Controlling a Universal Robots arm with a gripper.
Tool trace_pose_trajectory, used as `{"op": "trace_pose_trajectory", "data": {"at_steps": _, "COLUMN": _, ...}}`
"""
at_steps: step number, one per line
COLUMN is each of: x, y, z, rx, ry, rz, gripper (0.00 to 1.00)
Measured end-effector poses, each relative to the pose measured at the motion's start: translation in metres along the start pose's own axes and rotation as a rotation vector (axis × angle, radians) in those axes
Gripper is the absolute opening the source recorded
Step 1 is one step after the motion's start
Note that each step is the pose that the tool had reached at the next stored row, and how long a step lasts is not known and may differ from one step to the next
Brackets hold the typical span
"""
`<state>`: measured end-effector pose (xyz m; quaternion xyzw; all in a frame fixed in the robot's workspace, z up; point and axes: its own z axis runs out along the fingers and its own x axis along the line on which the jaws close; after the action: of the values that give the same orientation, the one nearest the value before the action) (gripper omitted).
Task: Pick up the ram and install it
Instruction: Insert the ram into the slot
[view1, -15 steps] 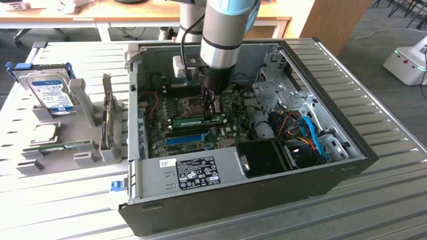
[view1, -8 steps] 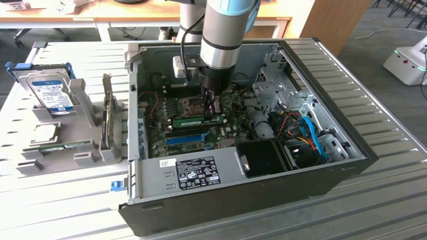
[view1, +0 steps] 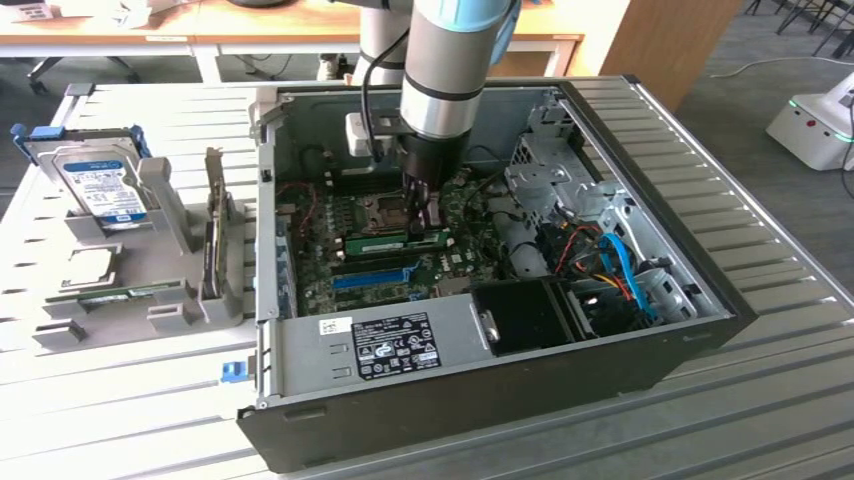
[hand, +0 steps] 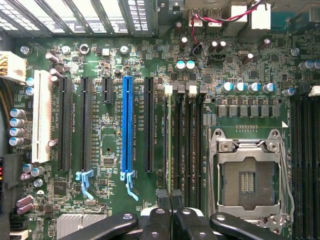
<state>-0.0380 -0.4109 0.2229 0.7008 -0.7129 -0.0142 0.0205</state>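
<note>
We are looking down into the open computer case (view1: 441, 350) lying on its side on the table (view1: 747, 420), with the arm reaching straight down onto the motherboard (view1: 334, 215). The arm is hanging over the bank of long black memory slots (hand: 192, 145), which lie between the blue expansion slot (hand: 127, 125) and the processor socket (hand: 248, 175).

The ram (view1: 387, 243) is standing on edge in that bank, its long axis running along the slots, from the exterior view's left to its right. We are judging it as sitting in a slot, though how deeply it is seated we cannot tell.

The gripper (view1: 430, 222) is directly above the stick, somewhat off its middle towards the exterior view's right, so the ram is stretching away from the tool on both sides. Its fingers (hand: 162, 197) are pressed together, in line with the slots. Whether they are nipping the thin board or only bearing on its top edge, we cannot tell.
</note>
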Motion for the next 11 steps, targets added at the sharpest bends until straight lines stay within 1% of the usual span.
{"op": "trace_pose_trajectory", "data": {"at_steps": 9, "x": 0.0000, "y": -0.0001, "z": 0.0001, "rx": -0.0001, "ry": 0.0001, "rz": 0.000, "gripper": 0.13}}
{"op": "trace_pose_trajectory", "data": {"at_steps": 10, "x": 0.0000, "y": -0.0001, "z": 0.0001, "rx": -0.0001, "ry": 0.0001, "rz": 0.000, "gripper": 0.19}}
{"op": "trace_pose_trajectory", "data": {"at_steps": 11, "x": 0.0000, "y": 0.0000, "z": 0.0001, "rx": -0.0001, "ry": 0.0001, "rz": 0.000, "gripper": 0.19}}
